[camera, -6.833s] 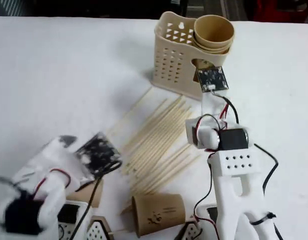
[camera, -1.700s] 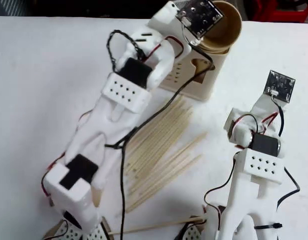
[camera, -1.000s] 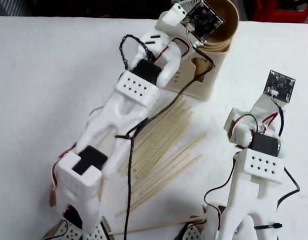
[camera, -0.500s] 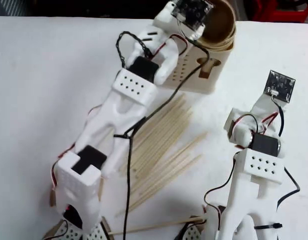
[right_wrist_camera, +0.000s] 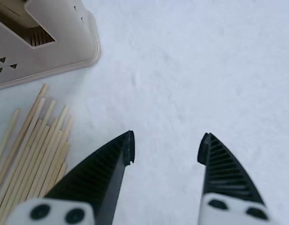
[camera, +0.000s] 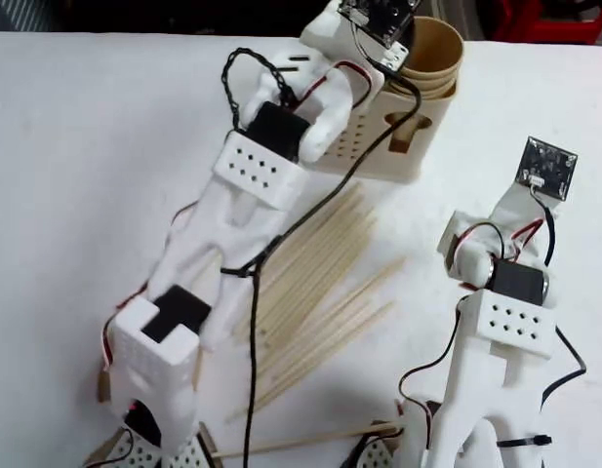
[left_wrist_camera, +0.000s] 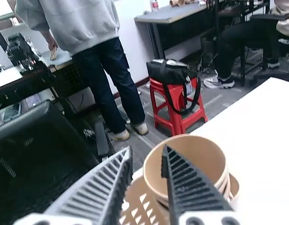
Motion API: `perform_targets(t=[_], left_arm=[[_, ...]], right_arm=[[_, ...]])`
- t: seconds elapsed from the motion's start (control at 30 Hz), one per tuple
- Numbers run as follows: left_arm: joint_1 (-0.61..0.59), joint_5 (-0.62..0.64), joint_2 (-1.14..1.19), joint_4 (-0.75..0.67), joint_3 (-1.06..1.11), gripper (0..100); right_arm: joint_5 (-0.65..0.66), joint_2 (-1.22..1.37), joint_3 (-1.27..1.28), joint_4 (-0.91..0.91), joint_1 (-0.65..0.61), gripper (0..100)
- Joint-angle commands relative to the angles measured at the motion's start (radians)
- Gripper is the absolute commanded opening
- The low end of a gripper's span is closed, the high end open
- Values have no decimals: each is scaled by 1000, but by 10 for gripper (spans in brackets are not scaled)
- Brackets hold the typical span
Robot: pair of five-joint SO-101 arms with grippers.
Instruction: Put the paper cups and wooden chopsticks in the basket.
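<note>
Left pincer [left_wrist_camera: 147, 153] slightly open over paper cups [left_wrist_camera: 196, 164], upright, mouths up, apparently in basket [camera: 377, 148]

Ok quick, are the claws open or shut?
Left end effector: open, at the top paper cup rim.
Right end effector: open, empty, above the table.

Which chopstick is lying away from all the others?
The single chopstick lying crosswise on its own, farthest from the basket; the rest sit fanned together in a pile beside the basket.
</note>
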Motion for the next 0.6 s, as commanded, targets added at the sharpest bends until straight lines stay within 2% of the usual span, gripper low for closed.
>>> perform_targets(t=[0.0,0.17,0.57], left_arm=[[-22,-74,-74,152,-110,117],[-25,-192,-104,489,-210,116],[-213,-190,-128,1077,-410,120]], right_arm=[[-3,-16,-9,-15,-12,223],[-3,-16,-9,-15,-12,223],[-3,-15,-9,-15,-12,223]])
